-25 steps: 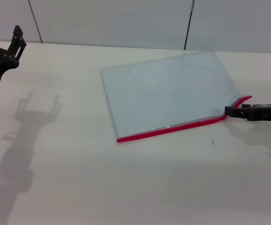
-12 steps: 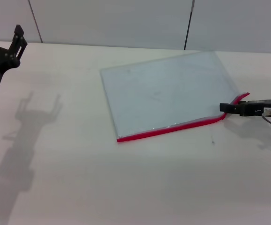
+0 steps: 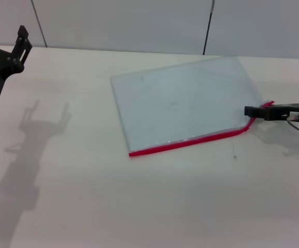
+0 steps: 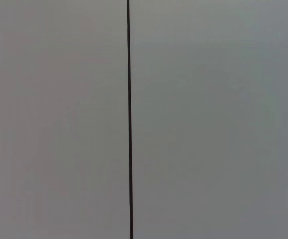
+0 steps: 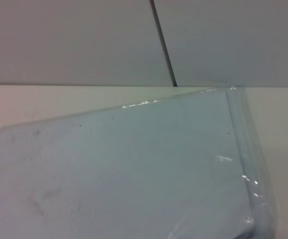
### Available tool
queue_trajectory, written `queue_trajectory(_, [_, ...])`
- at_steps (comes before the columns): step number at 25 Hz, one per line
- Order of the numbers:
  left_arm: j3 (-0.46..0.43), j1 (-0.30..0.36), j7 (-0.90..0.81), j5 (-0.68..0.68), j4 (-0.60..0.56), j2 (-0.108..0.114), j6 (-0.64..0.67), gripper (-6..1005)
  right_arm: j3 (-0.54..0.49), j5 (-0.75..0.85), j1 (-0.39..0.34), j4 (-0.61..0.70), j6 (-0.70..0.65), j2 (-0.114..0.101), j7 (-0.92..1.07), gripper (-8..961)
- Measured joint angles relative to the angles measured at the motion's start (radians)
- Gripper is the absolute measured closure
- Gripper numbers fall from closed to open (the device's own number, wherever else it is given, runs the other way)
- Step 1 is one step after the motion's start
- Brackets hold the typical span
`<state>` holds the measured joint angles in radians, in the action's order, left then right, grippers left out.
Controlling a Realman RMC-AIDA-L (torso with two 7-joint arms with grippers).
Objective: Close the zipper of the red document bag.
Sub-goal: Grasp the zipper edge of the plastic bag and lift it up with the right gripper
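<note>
Red document bag [image 3: 183,101] is laid flat on the white tabletop [image 3: 139,201], right of centre, with its long axis run from about 8 o'clock to 2 o'clock. Its zipper [image 3: 190,141] is carried along the near long edge and is bent upward at the 3 o'clock end. That raised end is pinched by the right pincer [image 3: 257,111], closed narrowly on it. The left pincer [image 3: 4,39] is held high at 10 o'clock, fingers spread, well apart from the bag.
</note>
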<state>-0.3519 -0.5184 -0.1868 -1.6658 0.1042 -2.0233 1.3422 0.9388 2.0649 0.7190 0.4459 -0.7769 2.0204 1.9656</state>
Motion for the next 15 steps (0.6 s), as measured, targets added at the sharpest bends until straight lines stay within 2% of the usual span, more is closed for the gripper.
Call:
queue_trajectory(13, [-0.002, -0.005, -0.003, 0.0, 0.0, -0.002, -0.003, 223, 0.0, -0.002, 0.05, -0.075, 0.099, 0.004, 0.0, 275])
queue_trajectory(15, [-0.001, -0.005, -0.003, 0.0, 0.0, -0.002, -0.003, 223, 0.0, -0.002, 0.054, -0.08, 0.106, 0.003, 0.0, 310])
